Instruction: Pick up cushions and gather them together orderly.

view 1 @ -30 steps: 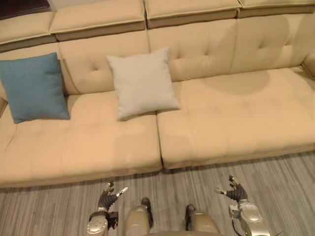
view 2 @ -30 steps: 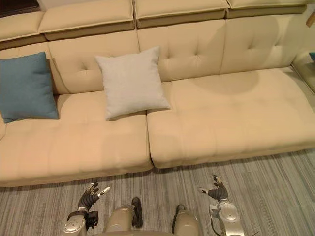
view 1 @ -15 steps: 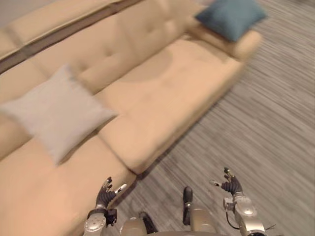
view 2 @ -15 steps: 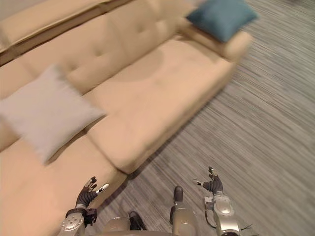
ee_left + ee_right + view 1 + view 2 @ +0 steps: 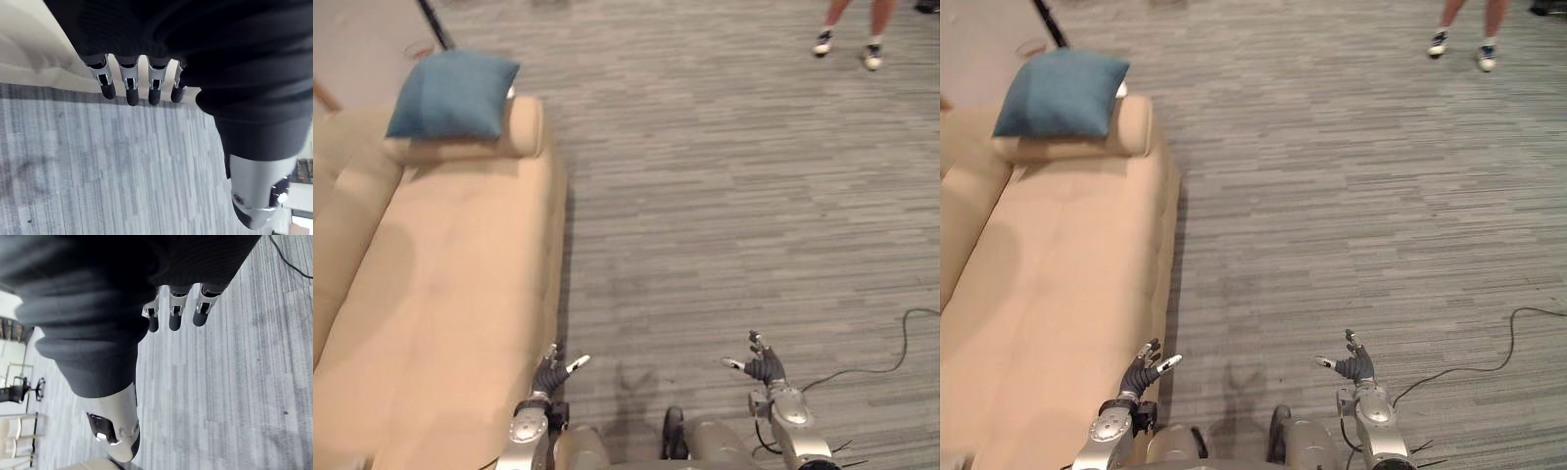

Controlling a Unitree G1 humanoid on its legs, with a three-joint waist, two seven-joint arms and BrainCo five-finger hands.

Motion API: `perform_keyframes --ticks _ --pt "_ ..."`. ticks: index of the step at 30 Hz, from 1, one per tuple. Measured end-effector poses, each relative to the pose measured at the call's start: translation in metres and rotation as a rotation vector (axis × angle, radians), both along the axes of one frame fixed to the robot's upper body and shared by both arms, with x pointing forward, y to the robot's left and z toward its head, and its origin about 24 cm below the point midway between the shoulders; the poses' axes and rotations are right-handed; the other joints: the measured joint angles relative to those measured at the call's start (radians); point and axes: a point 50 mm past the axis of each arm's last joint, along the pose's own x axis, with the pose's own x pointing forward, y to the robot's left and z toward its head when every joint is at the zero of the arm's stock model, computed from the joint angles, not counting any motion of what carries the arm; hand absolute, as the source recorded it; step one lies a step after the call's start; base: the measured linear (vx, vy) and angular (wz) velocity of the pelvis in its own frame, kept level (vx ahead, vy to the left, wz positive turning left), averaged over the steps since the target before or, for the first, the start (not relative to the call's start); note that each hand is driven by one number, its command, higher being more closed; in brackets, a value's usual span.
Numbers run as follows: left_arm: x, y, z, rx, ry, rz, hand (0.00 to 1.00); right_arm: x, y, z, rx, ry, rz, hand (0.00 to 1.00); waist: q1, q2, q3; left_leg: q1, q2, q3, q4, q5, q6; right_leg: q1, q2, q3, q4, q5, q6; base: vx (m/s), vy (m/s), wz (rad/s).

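Grey striped carpet (image 5: pixel 724 196) covers the room, with a long beige sofa (image 5: pixel 440 294) standing along one side. A blue cushion (image 5: pixel 450 95) sits on the sofa's far armrest (image 5: pixel 524 132), well away from the robot. A person's legs (image 5: pixel 847 29) stand far across the floor. The left hand (image 5: pixel 549 376) and right hand (image 5: pixel 764 369) hang low, fingers loosely spread, holding nothing.

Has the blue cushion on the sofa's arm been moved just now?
No. The blue cushion lies on the same armrest as half a second ago; only the camera has turned.
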Motion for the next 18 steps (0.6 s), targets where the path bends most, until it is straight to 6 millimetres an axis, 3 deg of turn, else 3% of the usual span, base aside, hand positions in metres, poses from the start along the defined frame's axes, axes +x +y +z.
perform_keyframes --ticks 1,3,4,5,6,7,8,9,10,11,12,14,16,17,18 --pt "-0.004 -0.001 -0.001 0.000 0.007 0.011 0.00 0.003 -0.001 0.002 -0.007 -0.008 0.007 0.00 0.005 0.006 0.004 -0.054 -0.049 -0.046 -0.122 0.005 -0.009 0.027 -0.013 0.036 -0.012 -0.015 0.022 0.40 0.294 -0.92" --pt "-0.003 -0.002 0.000 -0.007 0.001 0.021 0.00 0.006 -0.002 0.004 -0.014 -0.019 -0.003 0.00 0.028 0.011 0.005 -0.086 -0.106 -0.069 -0.353 0.043 -0.069 0.049 -0.031 0.091 -0.018 -0.037 0.056 0.37 0.278 -0.95" --pt "-0.002 -0.002 0.002 -0.009 -0.016 0.034 0.00 0.006 -0.002 0.003 -0.015 -0.019 -0.012 0.00 0.054 0.033 -0.010 -0.077 -0.108 -0.061 -0.538 0.147 -0.077 0.069 -0.019 0.132 -0.025 -0.064 0.090 0.48 0.317 -0.90" --pt "-0.003 0.000 0.004 -0.002 -0.020 0.044 0.00 0.007 0.003 0.002 -0.003 -0.015 -0.006 0.00 0.066 0.025 -0.022 -0.075 -0.128 -0.054 -0.512 0.166 -0.008 0.080 -0.032 0.153 -0.019 -0.088 0.103 0.58 0.390 -0.73" --pt "-0.002 0.002 0.005 0.004 -0.027 0.045 0.00 0.007 0.006 0.002 0.003 -0.013 -0.002 0.00 0.067 0.006 -0.031 -0.081 -0.145 -0.046 -0.491 0.153 0.011 0.083 -0.052 0.156 -0.018 -0.104 0.118 0.59 0.336 -0.20" --pt "0.002 0.004 0.007 0.009 -0.040 0.048 0.00 0.006 0.008 0.000 0.010 -0.005 -0.005 0.00 0.060 -0.044 -0.041 -0.068 -0.182 -0.025 -0.476 0.108 0.046 0.076 -0.106 0.156 0.063 -0.135 0.169 0.59 0.317 -0.01" --pt "0.005 0.001 0.007 0.000 -0.043 0.046 0.00 0.008 0.007 -0.002 0.012 0.002 -0.015 0.00 0.055 -0.061 -0.039 -0.038 -0.215 -0.016 -0.474 0.075 0.068 0.017 -0.146 0.147 0.237 -0.123 0.206 0.60 0.309 0.09" --pt "0.005 -0.001 0.007 -0.005 -0.042 0.042 0.00 0.008 0.006 -0.003 0.015 0.010 -0.024 0.00 0.046 -0.061 -0.038 -0.010 -0.230 -0.017 -0.475 0.055 0.081 -0.012 -0.168 0.136 0.343 -0.090 0.246 0.57 0.299 0.22" --pt "0.005 -0.004 0.007 -0.011 -0.043 0.029 0.00 0.002 0.006 -0.008 0.019 0.037 -0.034 0.00 0.039 -0.061 -0.034 0.073 -0.252 -0.016 -0.483 0.021 0.105 -0.056 -0.212 0.112 0.537 -0.015 0.272 0.60 0.268 0.21" --pt "0.004 -0.004 0.007 -0.013 -0.042 0.027 0.00 -0.003 0.007 -0.013 0.022 0.066 -0.034 0.00 0.037 -0.055 -0.030 0.163 -0.262 -0.014 -0.499 -0.011 0.112 -0.075 -0.250 0.048 0.659 -0.032 0.220 0.83 0.300 0.08" --pt "0.002 -0.003 0.008 -0.011 -0.044 0.035 0.00 -0.004 0.010 -0.016 0.027 0.078 -0.030 0.00 0.040 -0.032 -0.042 0.236 -0.265 -0.015 -0.541 -0.036 0.114 -0.116 -0.275 -0.031 0.697 -0.066 0.158 0.71 0.203 -0.08" --pt "0.006 -0.001 0.013 -0.011 -0.074 0.046 0.00 0.001 0.012 -0.013 0.031 0.061 -0.023 0.00 0.039 -0.036 -0.047 0.301 -0.269 -0.024 -0.608 -0.041 0.116 -0.195 -0.271 -0.114 0.646 -0.099 0.139 0.56 0.110 0.02" --pt "0.014 0.001 0.017 -0.004 -0.096 0.045 0.00 0.005 0.009 -0.010 0.024 0.050 -0.024 0.00 0.031 -0.021 -0.038 0.359 -0.262 -0.055 -0.669 -0.045 0.106 -0.268 -0.235 -0.168 0.470 -0.098 0.138 0.49 0.051 0.25" --pt "0.017 0.001 0.018 -0.004 -0.102 0.044 0.00 0.006 0.007 -0.010 0.019 0.049 -0.023 0.00 0.023 -0.008 -0.028 0.380 -0.256 -0.067 -0.682 -0.049 0.099 -0.280 -0.213 -0.166 0.389 -0.089 0.143 0.55 0.029 0.47" --pt "0.020 0.000 0.019 -0.006 -0.110 0.041 0.00 0.004 0.001 -0.010 0.004 0.055 -0.028 0.00 0.012 0.012 -0.015 0.423 -0.238 -0.090 -0.699 -0.062 0.077 -0.299 -0.163 -0.138 0.205 -0.028 0.146 0.58 -0.005 0.67"
